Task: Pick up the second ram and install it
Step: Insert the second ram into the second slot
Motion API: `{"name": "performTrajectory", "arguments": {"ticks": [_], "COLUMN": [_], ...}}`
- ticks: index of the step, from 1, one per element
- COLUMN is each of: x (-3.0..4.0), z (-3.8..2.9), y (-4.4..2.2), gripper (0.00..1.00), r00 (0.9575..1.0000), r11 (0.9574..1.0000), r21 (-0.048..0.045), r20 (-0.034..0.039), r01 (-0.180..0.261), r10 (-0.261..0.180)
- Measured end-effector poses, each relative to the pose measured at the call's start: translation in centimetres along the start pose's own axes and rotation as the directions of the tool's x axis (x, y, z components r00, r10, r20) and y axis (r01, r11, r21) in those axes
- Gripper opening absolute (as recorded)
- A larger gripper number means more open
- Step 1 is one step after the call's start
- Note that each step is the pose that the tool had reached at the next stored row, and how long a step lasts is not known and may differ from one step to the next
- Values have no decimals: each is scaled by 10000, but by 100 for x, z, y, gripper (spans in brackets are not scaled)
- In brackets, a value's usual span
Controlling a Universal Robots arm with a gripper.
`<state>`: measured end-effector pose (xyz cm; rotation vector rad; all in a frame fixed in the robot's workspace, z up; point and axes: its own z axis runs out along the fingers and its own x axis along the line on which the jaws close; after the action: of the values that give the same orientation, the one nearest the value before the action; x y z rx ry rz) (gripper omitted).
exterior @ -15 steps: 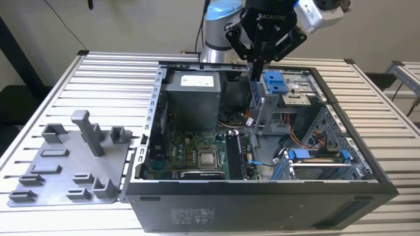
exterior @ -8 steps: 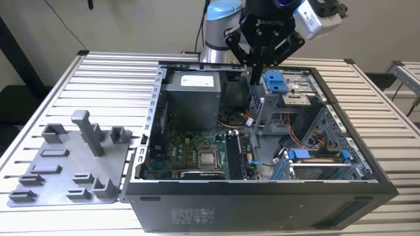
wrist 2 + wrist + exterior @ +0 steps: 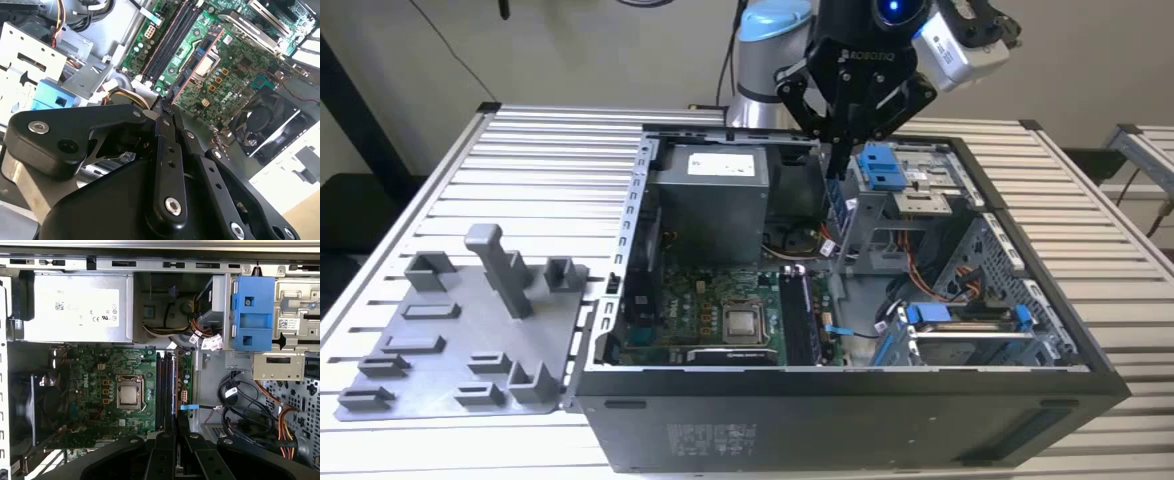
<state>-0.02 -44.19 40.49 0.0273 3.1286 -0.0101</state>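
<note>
Table (image 3: 520, 170) of metal slats carries an open computer case (image 3: 854, 420), with a grey tray (image 3: 467, 335) of blocks just beside it on the exterior view's left. Inside the case a green motherboard (image 3: 100, 380) lies flat, its dark memory slots (image 3: 164, 390) next to the processor socket. The gripper (image 3: 834, 175) hangs over the case. Its jaws are clamped on the second ram (image 3: 200, 62) (image 3: 176, 385), a thin stick seen edge-on in both wrist views, held above the board and running in line with the slots
</note>
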Motion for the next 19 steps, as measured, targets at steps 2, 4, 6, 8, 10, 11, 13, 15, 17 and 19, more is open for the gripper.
{"name": "performTrajectory", "arguments": {"ticks": [2, 4, 6, 8, 10, 11, 13, 15, 17, 19], "x": [0, 0, 0, 0, 0, 0, 0, 0, 1, 1], "z": [4, 4, 5, 5, 11, 14, 25, 39, 55, 71], "y": [0, 0, 0, 0, 1, 0, 0, 0, 0, 0], "gripper": [13, 13, 13, 13, 13, 13, 13, 13, 13, 13], "r00": [10000, 10000, 10000, 10000, 10000, 10000, 10000, 10000, 10000, 10000], "r11": [10000, 10000, 10000, 10000, 10000, 10000, 10000, 10000, 10000, 10000], "r21": [5, 6, 5, 5, 4, 6, 8, 8, 9, 9], "r20": [0, 0, 0, 1, 1, 1, 1, 0, 0, 0], "r01": [1, 1, 1, 1, 1, 1, 1, 1, 1, 1], "r10": [-1, -1, -1, -1, -1, -1, -1, -1, -1, -1]}}
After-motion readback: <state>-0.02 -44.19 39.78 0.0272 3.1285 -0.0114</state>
